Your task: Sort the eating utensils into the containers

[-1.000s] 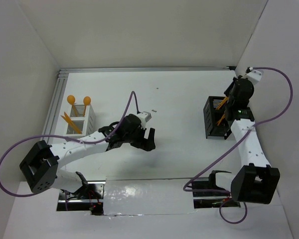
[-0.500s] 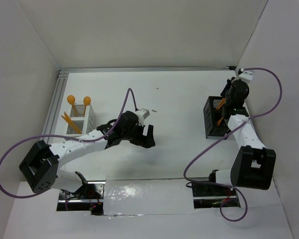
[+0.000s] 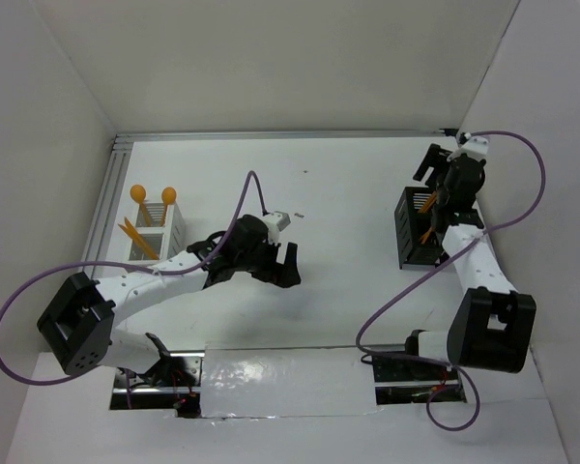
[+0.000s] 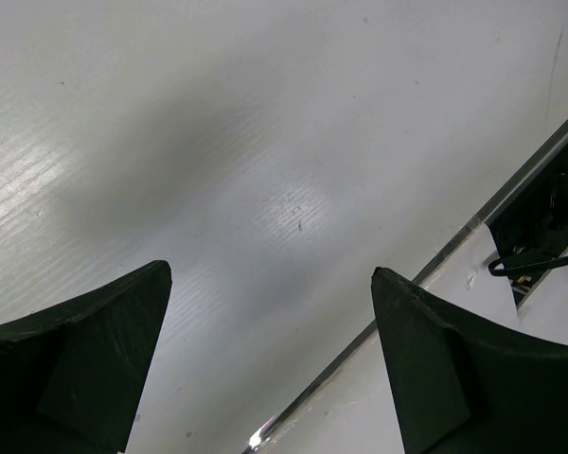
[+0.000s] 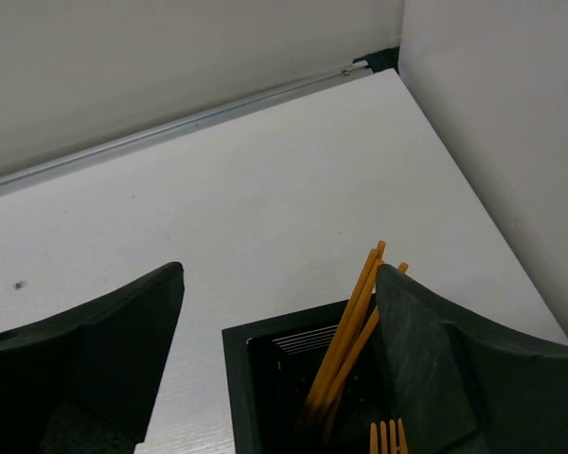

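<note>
Orange utensils stand in both caddies; grippers empty.

The orange utensils (image 5: 346,355) lean inside the black caddy (image 5: 235,397), which slot is unclear, with more in the white caddy (image 3: 169,232) well left of it. They look thin, light, stiff and slick, so pinch mid-handle. The right gripper (image 5: 275,284) gapes above the black caddy. The left gripper (image 4: 270,274) gapes left of it, holding nothing.

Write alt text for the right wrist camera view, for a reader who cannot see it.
The right gripper, open and empty, frames the top of the black caddy, where thin orange utensils lean toward its right side and fork prongs show at the picture's bottom edge. Behind them the white table runs to a metal rail and white walls.
</note>
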`<state>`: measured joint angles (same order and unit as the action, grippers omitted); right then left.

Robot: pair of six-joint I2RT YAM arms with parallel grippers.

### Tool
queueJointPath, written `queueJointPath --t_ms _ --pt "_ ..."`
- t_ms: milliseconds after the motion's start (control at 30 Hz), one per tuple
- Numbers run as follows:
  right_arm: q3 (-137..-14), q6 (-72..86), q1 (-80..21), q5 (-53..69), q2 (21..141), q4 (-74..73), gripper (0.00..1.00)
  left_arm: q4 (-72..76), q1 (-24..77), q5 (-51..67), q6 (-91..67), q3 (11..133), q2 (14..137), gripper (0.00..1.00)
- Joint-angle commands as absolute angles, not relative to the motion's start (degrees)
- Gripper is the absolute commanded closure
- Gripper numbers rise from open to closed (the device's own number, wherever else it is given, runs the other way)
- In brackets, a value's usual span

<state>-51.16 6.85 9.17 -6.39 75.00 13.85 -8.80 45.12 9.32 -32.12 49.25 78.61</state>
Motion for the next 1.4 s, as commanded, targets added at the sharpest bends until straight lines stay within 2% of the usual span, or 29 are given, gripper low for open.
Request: queueJointPath --t_ms 0,33,333,467,600,700,933,1100,1367 --pt "-54.9 9.0 9.5 -6.0 69.6 10.0 0.10 -6.3 44.8 10.6 -31.1 48.3 77.5 0.00" --pt "-55.5 9.5 9.7 -5.0 69.0 8.7 0.00 -6.2 44.8 10.5 -31.5 48.3 77.5 0.00" --pt "-53.1 15.4 9.3 2.3 57.6 -2.0 0.00 -5.6 44.7 9.9 -31.6 46.8 75.2 0.00" --pt "-48.2 18.0 9.3 8.5 50.8 -4.3 0.00 -6.0 44.3 9.5 -30.6 46.8 72.0 0.00" --pt "-37.5 21.9 9.2 14.9 42.2 -2.9 0.00 -3.4 42.4 11.5 -30.0 44.4 64.2 0.00" --pt "-34.7 23.4 9.1 16.3 35.9 -4.6 0.00 -2.7 35.8 15.9 -30.1 43.5 62.8 0.00" --pt "-33.9 23.7 8.9 18.3 33.3 -6.4 0.00 -5.0 24.3 20.2 -29.7 48.2 59.7 0.00" --pt "-33.9 23.6 8.9 19.4 34.3 -6.4 0.00 -10.4 21.9 17.4 -27.5 51.1 54.3 0.00" --pt "-31.6 24.3 8.8 21.1 34.2 -3.6 0.00 -9.7 16.1 17.3 -27.3 44.1 41.4 0.00"
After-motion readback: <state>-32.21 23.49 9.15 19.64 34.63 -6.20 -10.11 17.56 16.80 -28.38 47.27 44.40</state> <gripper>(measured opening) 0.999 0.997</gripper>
